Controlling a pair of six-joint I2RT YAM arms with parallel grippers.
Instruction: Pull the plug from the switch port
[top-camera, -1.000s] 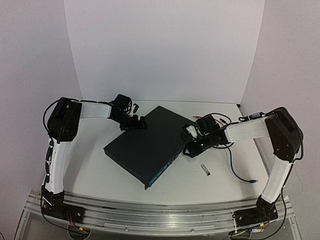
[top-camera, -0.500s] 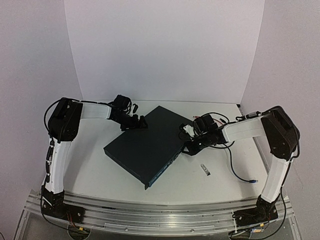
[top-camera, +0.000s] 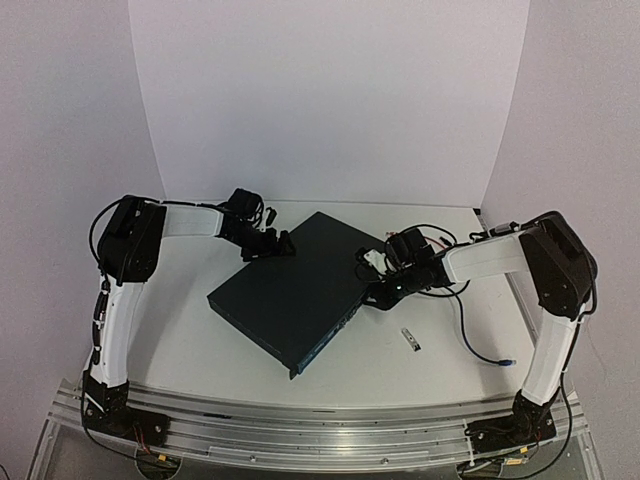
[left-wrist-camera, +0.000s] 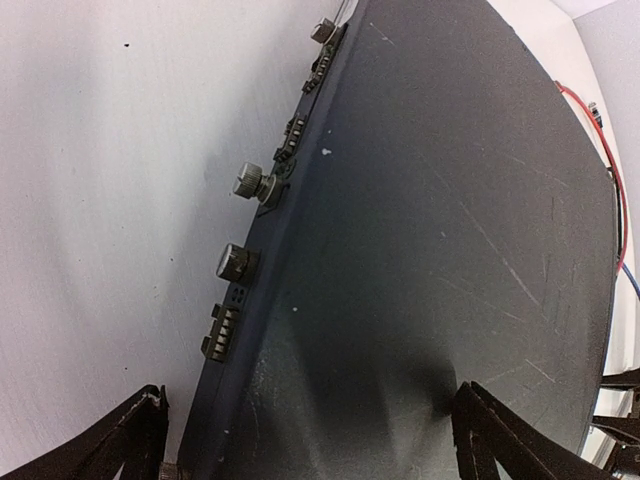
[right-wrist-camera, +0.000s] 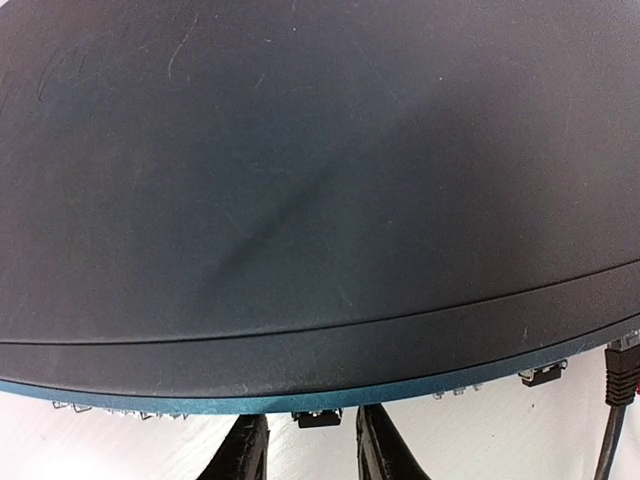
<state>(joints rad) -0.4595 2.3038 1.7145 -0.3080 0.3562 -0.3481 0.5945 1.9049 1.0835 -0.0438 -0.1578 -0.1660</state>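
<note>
The switch (top-camera: 290, 290) is a flat dark box lying askew mid-table, its blue port face (right-wrist-camera: 300, 400) turned toward my right arm. A small dark plug (right-wrist-camera: 320, 418) juts from that face. My right gripper (right-wrist-camera: 307, 442) is open but narrow, one finger on each side of the plug, with a thin gap on both sides. In the top view this gripper (top-camera: 380, 296) sits against the switch's right edge. My left gripper (left-wrist-camera: 310, 445) is open wide, straddling the switch's back-left edge (top-camera: 285, 243); I cannot tell if its fingers touch it.
A second small plug (right-wrist-camera: 541, 375) and a black cable connector (right-wrist-camera: 622, 365) sit further right along the port face. A small metal module (top-camera: 408, 338) lies on the table beside a loose blue cable (top-camera: 478, 345). Knobs and screws (left-wrist-camera: 247, 180) line the switch's back edge.
My right gripper has slid slightly left toward the port face and its jaws have narrowed around the plug. The left arm and the switch have not moved.
</note>
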